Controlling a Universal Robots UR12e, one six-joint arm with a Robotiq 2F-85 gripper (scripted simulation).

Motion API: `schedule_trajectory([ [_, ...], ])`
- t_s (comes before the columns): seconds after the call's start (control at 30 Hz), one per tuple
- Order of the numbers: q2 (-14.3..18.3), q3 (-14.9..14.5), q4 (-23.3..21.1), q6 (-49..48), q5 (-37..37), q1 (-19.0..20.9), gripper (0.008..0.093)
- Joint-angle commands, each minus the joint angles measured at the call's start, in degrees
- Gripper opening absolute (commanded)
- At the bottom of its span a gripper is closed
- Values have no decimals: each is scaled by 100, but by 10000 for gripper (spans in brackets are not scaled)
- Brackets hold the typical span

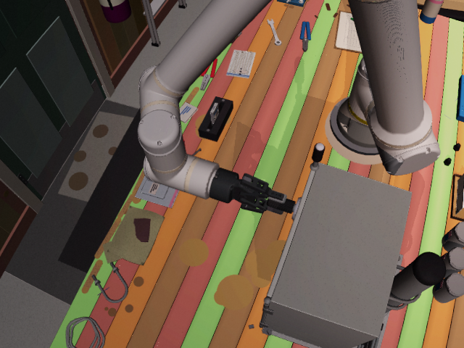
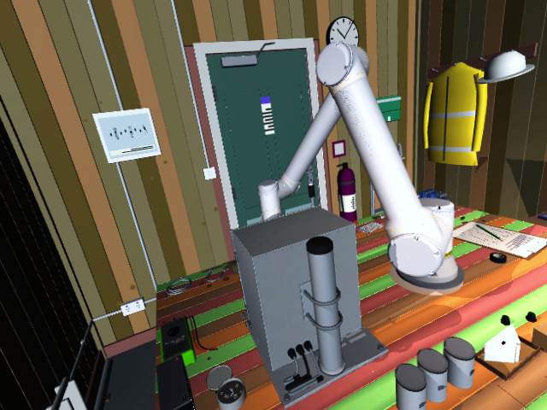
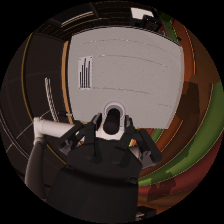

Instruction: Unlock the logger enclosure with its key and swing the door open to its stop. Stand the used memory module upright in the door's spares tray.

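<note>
The grey logger enclosure stands on the striped bench with its door closed. A dark cylindrical key sits in the round lock on the door. My gripper is level with the key, open around it and holding nothing. In the side camera the gripper points at the door's left face. The memory module stands in a black holder on the bench, well behind the gripper. The spares tray is hidden inside the door.
Behind the enclosure are the arm's base, a wrench, blue pliers and papers. A black-capped post rises at the enclosure's lock-side corner. A cloth and a U-bolt lie near the bench's left edge.
</note>
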Motion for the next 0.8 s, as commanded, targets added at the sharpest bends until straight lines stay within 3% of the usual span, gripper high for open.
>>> schedule_trajectory([
  [0.0, -3, -3, 1, 0, 0, 0, 580],
  [0.47, 6, -21, 7, 0, -10, -10, 580],
  [0.77, 108, -188, 72, 0, -105, -106, 580],
])
